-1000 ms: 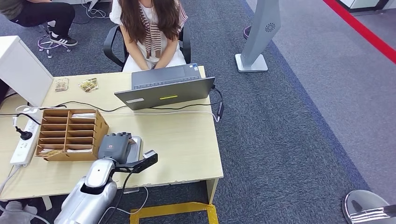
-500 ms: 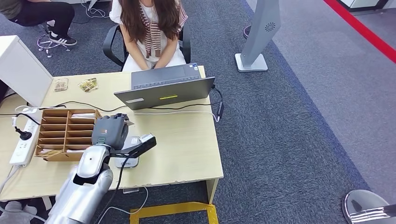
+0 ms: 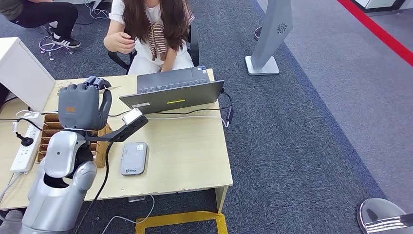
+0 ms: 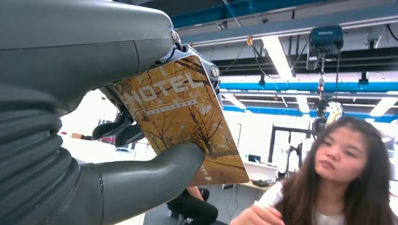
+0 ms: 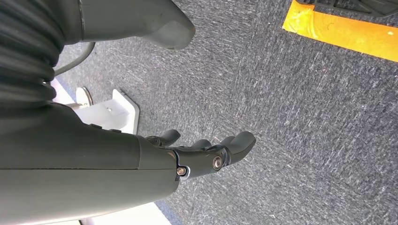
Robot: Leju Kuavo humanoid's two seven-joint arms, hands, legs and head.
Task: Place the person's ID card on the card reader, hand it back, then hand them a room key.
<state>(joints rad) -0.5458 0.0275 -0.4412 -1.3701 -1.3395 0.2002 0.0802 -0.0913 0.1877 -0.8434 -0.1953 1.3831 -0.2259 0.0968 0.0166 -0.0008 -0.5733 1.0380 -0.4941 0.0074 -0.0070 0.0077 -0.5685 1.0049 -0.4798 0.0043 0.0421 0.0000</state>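
Observation:
My left hand [image 3: 83,105] is raised above the desk's back left, in front of the seated person [image 3: 156,29]. It pinches a brown hotel key card [image 4: 187,117] between thumb and fingers, the card upright and printed "HOTEL". The person has one hand [image 3: 122,44] lifted at chest height, apart from the card. The grey card reader [image 3: 133,158] lies flat on the desk [image 3: 195,151] with nothing on it. My right hand [image 5: 202,154] hangs over the carpet, fingers loosely apart and holding nothing.
An open laptop [image 3: 170,92] stands between me and the person, its cable running along the desk. A wooden slotted organiser [image 3: 46,139] and a power strip [image 3: 24,146] sit at the left. A grey stand [image 3: 270,39] rises on the carpet to the right.
My left hand has risen from over the card reader, up and back toward the person, leaving the reader uncovered. The person has lifted one hand from the lap.

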